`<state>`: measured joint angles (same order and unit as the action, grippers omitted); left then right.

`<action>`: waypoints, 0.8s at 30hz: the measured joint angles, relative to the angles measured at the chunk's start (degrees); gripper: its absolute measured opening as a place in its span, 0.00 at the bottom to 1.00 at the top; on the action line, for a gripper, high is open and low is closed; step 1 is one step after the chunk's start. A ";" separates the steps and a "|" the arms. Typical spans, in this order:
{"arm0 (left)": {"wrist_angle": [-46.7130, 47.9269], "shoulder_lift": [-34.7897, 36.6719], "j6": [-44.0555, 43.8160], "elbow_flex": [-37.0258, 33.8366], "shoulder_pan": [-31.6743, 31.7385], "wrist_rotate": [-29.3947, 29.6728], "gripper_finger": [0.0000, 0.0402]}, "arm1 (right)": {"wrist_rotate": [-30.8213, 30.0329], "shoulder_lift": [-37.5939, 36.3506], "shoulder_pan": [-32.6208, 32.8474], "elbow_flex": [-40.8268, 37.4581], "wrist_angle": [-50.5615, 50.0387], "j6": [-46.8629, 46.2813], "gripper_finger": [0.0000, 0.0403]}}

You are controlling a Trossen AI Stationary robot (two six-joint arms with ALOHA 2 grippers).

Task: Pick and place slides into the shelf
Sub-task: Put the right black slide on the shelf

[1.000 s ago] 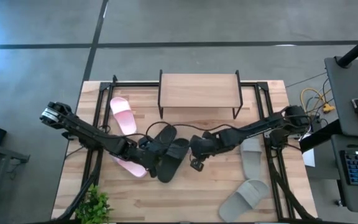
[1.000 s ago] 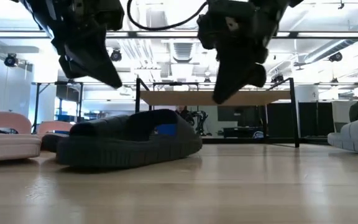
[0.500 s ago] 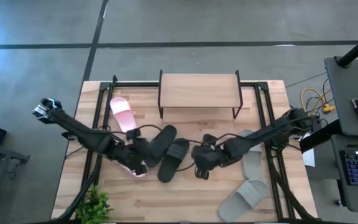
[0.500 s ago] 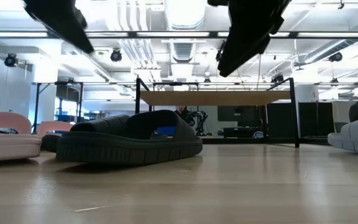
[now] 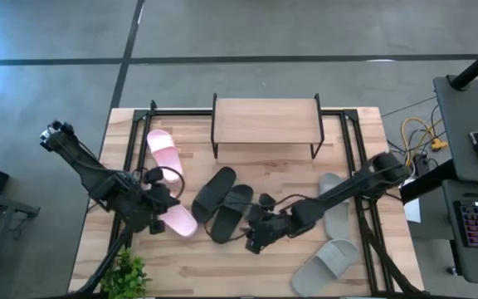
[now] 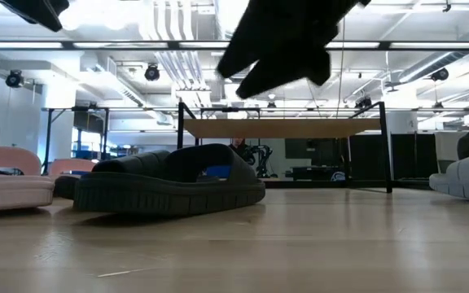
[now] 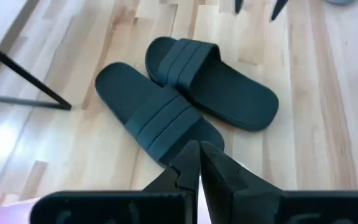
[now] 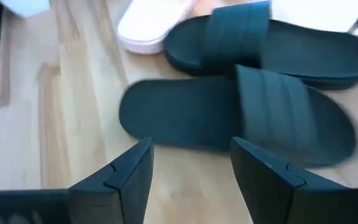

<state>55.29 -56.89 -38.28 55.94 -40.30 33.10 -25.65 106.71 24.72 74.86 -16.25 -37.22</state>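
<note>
Two black slides (image 5: pixel 214 191) (image 5: pixel 232 213) lie side by side, soles down, on the table's middle, in front of the shelf (image 5: pixel 265 123). My right gripper (image 8: pixel 191 163) hovers open just right of them, its fingers pointing at the closer black slide (image 8: pixel 229 118); it also shows in the high view (image 5: pixel 254 241). My left gripper (image 7: pixel 199 157) is shut and hangs above the table left of the black slides (image 7: pixel 166 112), over a pink slide (image 5: pixel 174 219). A second pink slide (image 5: pixel 163 153) lies farther back. Nothing is held.
Two grey slides (image 5: pixel 335 211) (image 5: pixel 327 264) lie at the right, near my right arm. Dark metal frame rails (image 5: pixel 133 158) run along both table sides. A small green plant (image 5: pixel 124 276) stands at the near left corner.
My left gripper has drawn back from the black slides toward the table's left edge and risen. My right gripper has moved toward the near edge and a little left, ending right of the black slides.
</note>
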 joint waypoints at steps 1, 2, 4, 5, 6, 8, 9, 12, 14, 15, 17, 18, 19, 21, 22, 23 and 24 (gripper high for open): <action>0.00 1.03 1.28 -0.10 -0.14 -0.06 0.00 | -0.84 1.09 -0.06 0.56 0.09 -0.26 0.51; 0.18 2.01 1.98 -0.19 -0.29 -0.11 0.00 | -2.16 2.34 -0.11 1.50 -0.38 -0.25 0.51; 1.73 3.98 3.03 -0.51 -0.49 -0.18 0.00 | -6.44 4.49 -0.17 3.82 -3.26 -0.21 0.51; 2.36 4.98 3.52 -0.83 -0.59 -0.19 0.00 | -9.00 5.51 -0.15 5.01 -5.73 -0.21 0.51; 2.78 5.94 4.31 -1.14 -0.61 -0.19 0.00 | -11.25 6.65 -0.15 6.31 -7.98 -0.21 0.51; 3.97 7.58 5.62 -1.80 -0.61 -0.15 0.00 | -13.02 9.01 -0.48 9.13 -11.80 -0.21 0.51; 4.75 8.34 5.92 -2.09 -0.61 -0.19 0.00 | -12.76 10.20 -0.72 10.45 -13.28 -0.14 0.51; 6.02 10.28 6.08 -2.71 -0.59 -0.05 0.00 | -10.54 13.52 -1.20 14.29 -14.46 1.16 0.51; 7.03 11.25 6.11 -2.77 -0.59 -0.04 0.00 | -10.83 15.28 -1.30 16.41 -15.12 1.29 0.51; 7.69 11.70 6.12 -2.78 -0.59 -0.04 0.00 | -11.39 16.11 -1.39 17.51 -15.26 1.29 0.51; 8.60 12.43 6.14 -2.80 -0.59 0.05 0.00 | -12.94 17.76 -1.56 19.79 -17.59 1.23 0.51; 8.93 12.88 6.24 -2.83 -0.59 0.15 0.00 | -14.11 18.62 -1.70 20.93 -18.87 1.28 0.51; 9.29 13.21 6.34 -2.88 -0.59 0.31 0.00 | -15.26 19.40 -1.87 22.03 -20.08 1.31 0.51; 9.38 13.76 7.41 -2.93 -0.60 0.48 0.00 | -17.57 20.99 -2.38 24.25 -24.25 1.32 0.51; 9.57 13.91 7.64 -2.93 -0.59 0.52 0.00 | -18.41 21.70 -2.66 25.29 -26.14 1.32 0.51; 9.84 14.04 7.65 -2.94 -0.59 0.53 0.00 | -18.63 22.33 -2.97 26.01 -27.94 1.31 0.51; 10.07 14.17 7.69 -2.97 -0.59 0.55 0.00 | -18.85 22.94 -3.20 26.51 -29.42 1.26 0.50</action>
<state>65.36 -42.72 -30.59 52.97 -40.88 33.65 -44.49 129.65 21.53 101.37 -45.67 -35.96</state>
